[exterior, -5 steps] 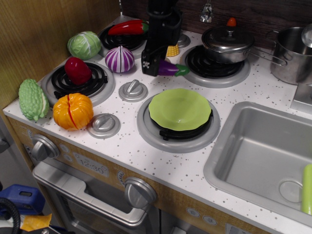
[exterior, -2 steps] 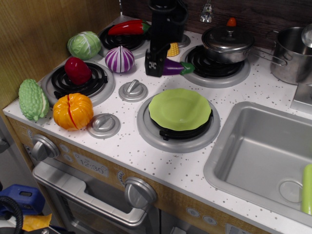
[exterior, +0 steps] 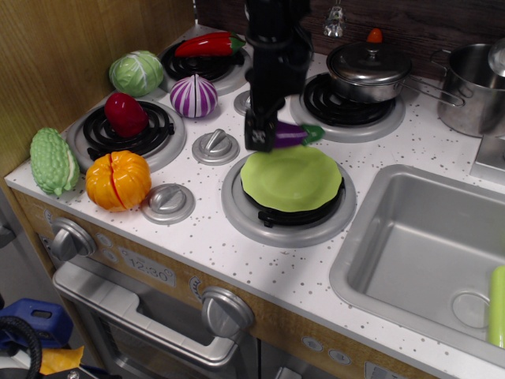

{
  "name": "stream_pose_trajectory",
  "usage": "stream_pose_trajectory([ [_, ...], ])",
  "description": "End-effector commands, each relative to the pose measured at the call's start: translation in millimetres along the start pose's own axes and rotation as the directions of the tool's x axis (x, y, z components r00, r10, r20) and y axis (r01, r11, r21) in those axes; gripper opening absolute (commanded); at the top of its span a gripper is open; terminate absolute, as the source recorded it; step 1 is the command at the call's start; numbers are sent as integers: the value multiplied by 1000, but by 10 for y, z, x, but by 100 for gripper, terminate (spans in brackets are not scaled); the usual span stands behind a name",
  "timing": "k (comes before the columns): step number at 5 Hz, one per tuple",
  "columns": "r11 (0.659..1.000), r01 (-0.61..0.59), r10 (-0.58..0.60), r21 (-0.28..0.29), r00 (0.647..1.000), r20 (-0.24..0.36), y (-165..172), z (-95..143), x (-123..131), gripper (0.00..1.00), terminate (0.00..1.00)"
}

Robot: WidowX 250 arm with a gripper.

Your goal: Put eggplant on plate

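Gripper (exterior: 263, 134) clamped on eggplant (exterior: 292, 134), holding it over far rim of plate (exterior: 291, 178). Cannot tell if eggplant touches the rim or hangs just above it. Black arm coming down from top of frame.

Surface: white speckled toy stove counter (exterior: 260, 264), four burners, grey knobs between them. Wood panel on left, dark wood backsplash behind. Oven door with grey handle (exterior: 154, 328) below front edge. Steel sink (exterior: 426, 245) at right, something yellow-green at its right edge, mostly cut off.

Plate sitting on front right burner (exterior: 288, 205). Lidded steel pot (exterior: 369, 69) on back right burner, second steel pot (exterior: 469, 77) further right. Back left burner: red pepper (exterior: 207, 44). Front left burner: dark red vegetable (exterior: 126, 114). Striped purple onion (exterior: 193, 95) between the left burners, green cabbage (exterior: 136, 73) beside it. Orange pumpkin (exterior: 118, 180) and bumpy green gourd (exterior: 54, 162) near front left corner.

Eggplant: small, glossy purple, elongated, lying roughly level, green stem cap pointing right, left end hidden in the jaws. Plate: light green, round, wavy rim, far wider than eggplant.
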State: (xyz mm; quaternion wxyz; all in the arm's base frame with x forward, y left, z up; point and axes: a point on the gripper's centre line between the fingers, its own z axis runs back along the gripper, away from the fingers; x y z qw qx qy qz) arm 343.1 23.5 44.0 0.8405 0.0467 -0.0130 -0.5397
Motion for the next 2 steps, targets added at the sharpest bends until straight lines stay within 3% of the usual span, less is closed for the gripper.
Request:
stream_pose_trajectory([
  [1, 996, -22, 18, 89, 998, 55, -102, 148, 22, 100, 0],
  [2, 996, -24, 17, 89, 997, 76, -108, 125, 42, 100, 100],
])
